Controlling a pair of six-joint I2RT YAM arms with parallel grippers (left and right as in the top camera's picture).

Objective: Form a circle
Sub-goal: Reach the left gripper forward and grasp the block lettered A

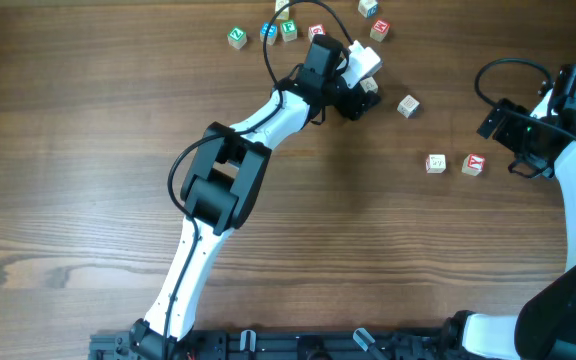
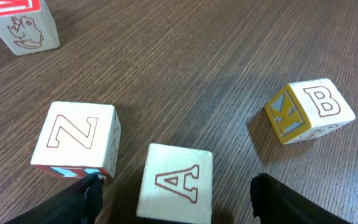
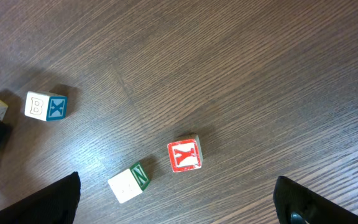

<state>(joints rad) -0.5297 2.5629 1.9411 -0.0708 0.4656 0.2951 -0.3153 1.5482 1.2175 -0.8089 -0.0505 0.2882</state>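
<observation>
1. The left gripper stands open astride the A block, clear of both its sides, probably lining up a grab.
2. The right gripper is wide open and empty.
3. The circle is so far only a loose arc of blocks across the counter.

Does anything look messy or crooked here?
No ring yet: the red Y block and its neighbour sit off at the right, away from the rest. The B block is turned crooked beside the A block.
</observation>
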